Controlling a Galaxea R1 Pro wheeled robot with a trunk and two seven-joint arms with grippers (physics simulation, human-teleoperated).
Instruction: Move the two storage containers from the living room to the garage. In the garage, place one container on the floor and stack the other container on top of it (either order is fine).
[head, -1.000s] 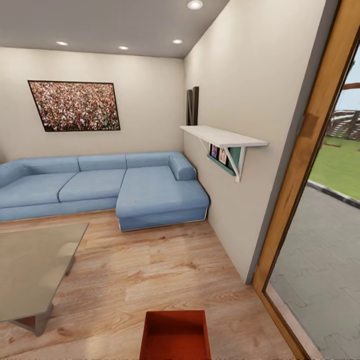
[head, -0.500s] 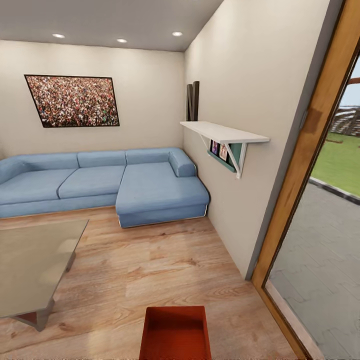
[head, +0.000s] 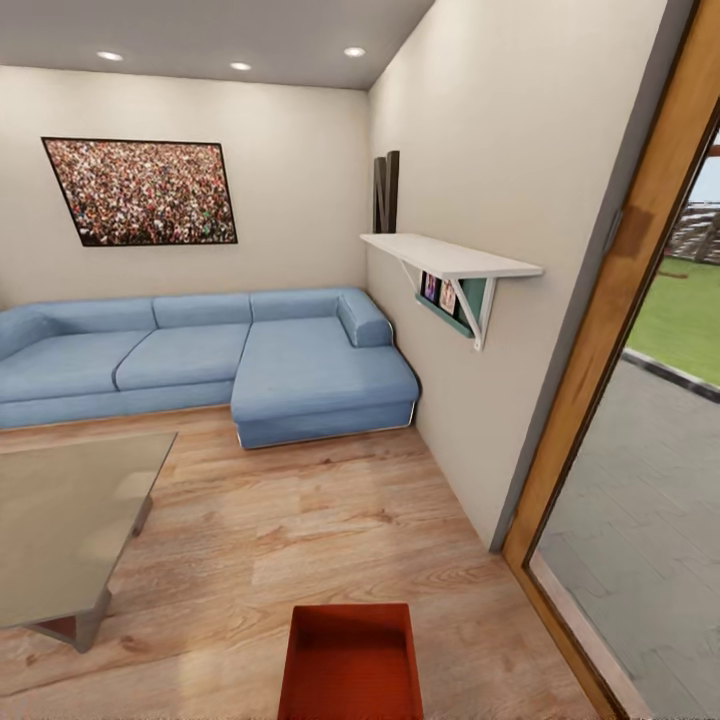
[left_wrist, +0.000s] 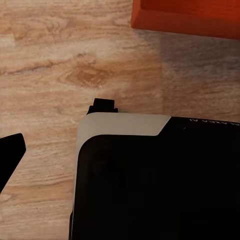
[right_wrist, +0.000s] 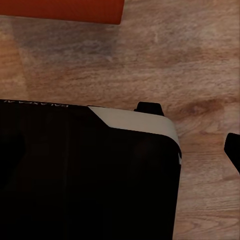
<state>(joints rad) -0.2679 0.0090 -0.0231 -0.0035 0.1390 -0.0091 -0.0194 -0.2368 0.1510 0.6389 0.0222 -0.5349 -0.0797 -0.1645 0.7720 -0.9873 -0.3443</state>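
The living room (head: 300, 200) has smooth beige walls, a flat ceiling with small round recessed lights, and a light wood-plank floor (head: 300, 520) with a wavy grain and darker knots. A wood-framed glass door (head: 640, 330) stands along the right side, its frame a warm orange-brown timber, with grey paving and green grass beyond the pane. A blue sectional sofa (head: 200, 360) in a soft matte fabric fills the far corner in an L, with rounded cushions and a chaise reaching toward the room. Above it hangs a dark-framed rectangular picture (head: 140, 192) densely speckled in many colours. A low glass-topped table (head: 70, 530) sits at the left, its top a pale, faintly reflective slab on angled grey legs. A thin white shelf (head: 450, 262) juts from the right wall on slanted brackets, with a dark upright piece (head: 386, 192) at its far end and small framed pictures (head: 438, 295) tucked beneath. One storage container (head: 350, 665), an orange-red rectangular bin with plain low walls and an open top, lies on the wood planks at the near edge of the head view; its flat red wall also shows in the left wrist view (left_wrist: 186, 17) and the right wrist view (right_wrist: 61, 10), beyond the robot's dark, white-trimmed body panel. Whether either claw is apart or together cannot be told, since only dark fragments show beside the panel.
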